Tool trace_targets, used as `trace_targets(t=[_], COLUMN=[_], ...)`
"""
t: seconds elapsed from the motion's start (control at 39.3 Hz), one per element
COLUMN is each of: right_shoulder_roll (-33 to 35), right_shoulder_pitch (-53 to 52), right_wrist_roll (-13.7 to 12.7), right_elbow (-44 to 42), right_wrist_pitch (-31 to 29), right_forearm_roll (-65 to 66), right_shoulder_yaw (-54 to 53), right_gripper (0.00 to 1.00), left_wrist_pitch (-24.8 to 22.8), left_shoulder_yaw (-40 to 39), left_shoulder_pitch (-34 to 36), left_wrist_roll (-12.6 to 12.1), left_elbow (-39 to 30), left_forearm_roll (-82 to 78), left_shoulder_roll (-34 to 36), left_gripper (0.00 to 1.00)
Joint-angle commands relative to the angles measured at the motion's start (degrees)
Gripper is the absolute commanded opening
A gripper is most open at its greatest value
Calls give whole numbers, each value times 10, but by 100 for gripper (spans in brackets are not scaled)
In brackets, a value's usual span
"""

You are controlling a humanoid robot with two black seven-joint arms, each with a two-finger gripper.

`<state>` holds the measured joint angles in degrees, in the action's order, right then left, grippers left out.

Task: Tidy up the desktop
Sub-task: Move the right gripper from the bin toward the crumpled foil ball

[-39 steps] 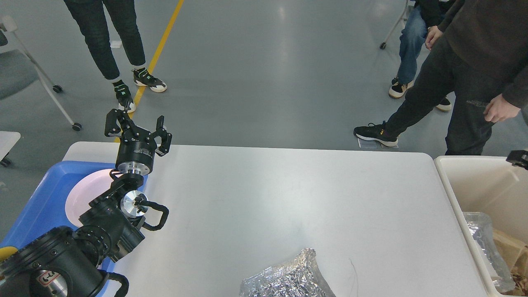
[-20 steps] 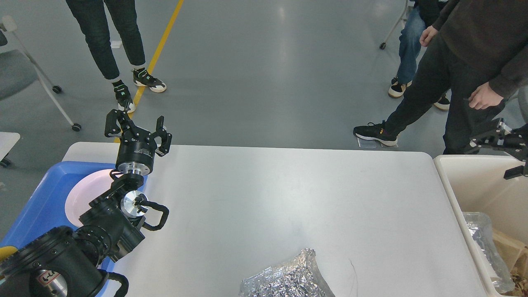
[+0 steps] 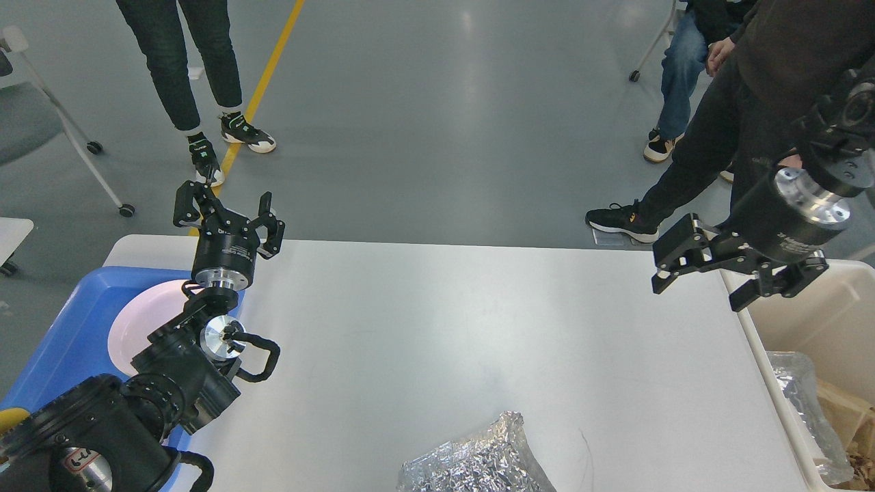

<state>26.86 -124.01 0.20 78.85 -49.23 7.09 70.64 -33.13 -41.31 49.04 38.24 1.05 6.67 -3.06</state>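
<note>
A: Left to right, quick. Far left, one blue tray sits on the left end of the desk. What's in it?

B: One pale pink plate, partly hidden by the left arm. A bit of something yellow shows at the tray's near edge, can't tell what.

A: Left gripper?

B: Raised over the desk's far left corner, just beside the tray, pointing away from the robot. Fingers spread wide, nothing between them.

A: The desk itself?

B: White, rounded corners, fills the middle of the view from the tray to the bin. One crumpled foil bag lies on it at the near edge, cut off by the bottom of the frame. A thin dark line just right of the foil, maybe a thread or scratch, can't tell.

A: Right gripper?

B: Comes in from the upper right and hangs above the desk's far right corner, at the bin's edge. Fingers parted wide, holding nothing.

A: Far right container?

B: One cream-white bin against the desk's right end. Inside: one clear and silvery foil wrapper and brown paper or cardboard scraps, count unclear.

A: People?

B: Three on the grey floor beyond the desk: one pair of legs far left by the yellow floor line, one person in dark clothes far right, one in jeans behind him. One chair on casters at the left edge.
</note>
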Motion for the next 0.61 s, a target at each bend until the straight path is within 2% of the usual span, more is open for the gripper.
trace_targets(t=[0.0, 0.1, 0.31, 0.59], right_shoulder_roll=[-64, -90, -87, -97], right_shoulder_pitch=[-30, -38, -34, 61], right_wrist_roll=[17, 25, 24, 22], right_elbow=[50, 90, 129, 136], right_wrist_pitch=[10, 27, 59, 235], right_forearm_roll=[0, 1, 22, 83], right_shoulder_yaw=[-5, -14, -60, -60], right_gripper=[100, 100, 100, 100], left_wrist_pitch=[0, 0, 0, 0], left_shoulder_yaw=[0, 0, 0, 0], left_shoulder_pitch=[0, 0, 0, 0], left_wrist_roll=[1, 1, 1, 1], left_elbow=[0, 0, 0, 0], left_forearm_roll=[-1, 0, 0, -1], left_shoulder_roll=[0, 0, 0, 0], left_gripper=[97, 97, 97, 97])
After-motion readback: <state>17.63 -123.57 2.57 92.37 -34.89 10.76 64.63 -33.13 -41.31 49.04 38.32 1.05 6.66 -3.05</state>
